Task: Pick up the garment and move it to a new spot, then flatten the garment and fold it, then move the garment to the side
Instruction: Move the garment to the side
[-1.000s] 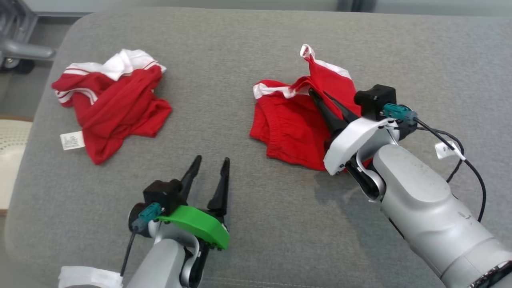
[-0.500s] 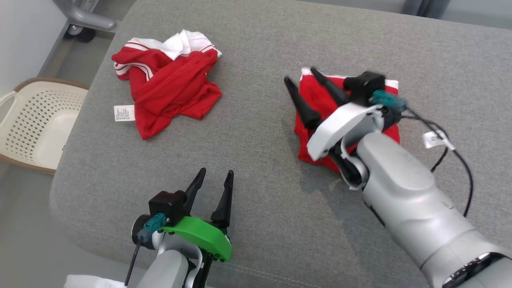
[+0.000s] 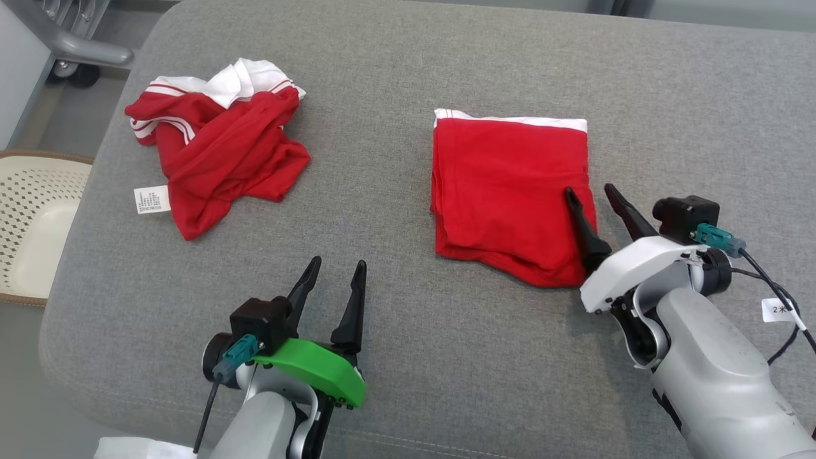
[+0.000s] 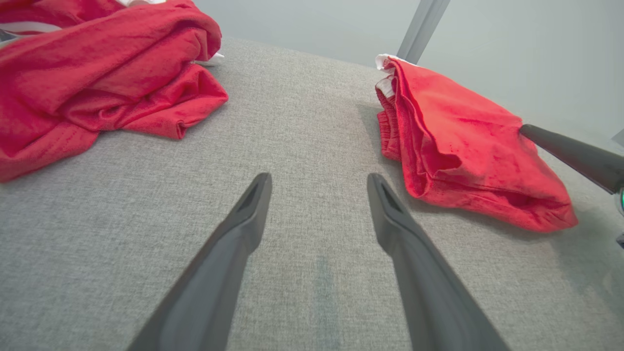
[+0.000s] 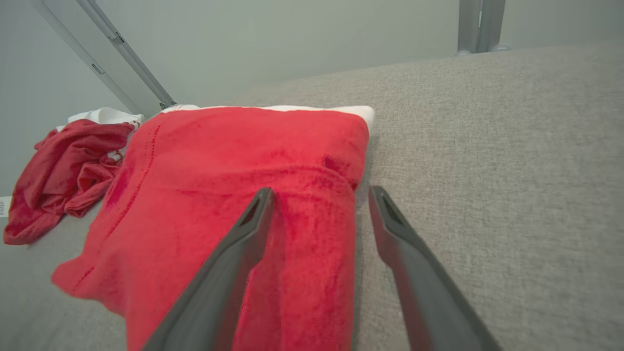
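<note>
The right end effector [image 3: 588, 189] covers part of the garment [image 3: 503, 185]; the basket [image 3: 25, 191] is cropped.

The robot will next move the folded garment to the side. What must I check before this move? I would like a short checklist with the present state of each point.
1. Folded garment lies flat and keeps its fold: ok.
2. Right gripper open and empty: ok.
3. Left gripper open and empty, above the cushion: ok.
4. Grip on the folded garment for the move: not ok, neither gripper holds it.
5. Right gripper straddles the garment's right edge, one finger over the cloth: ok; whether it touches the cloth: cannot tell.
6. Crumpled garment lies apart from the folded one: ok.
</note>
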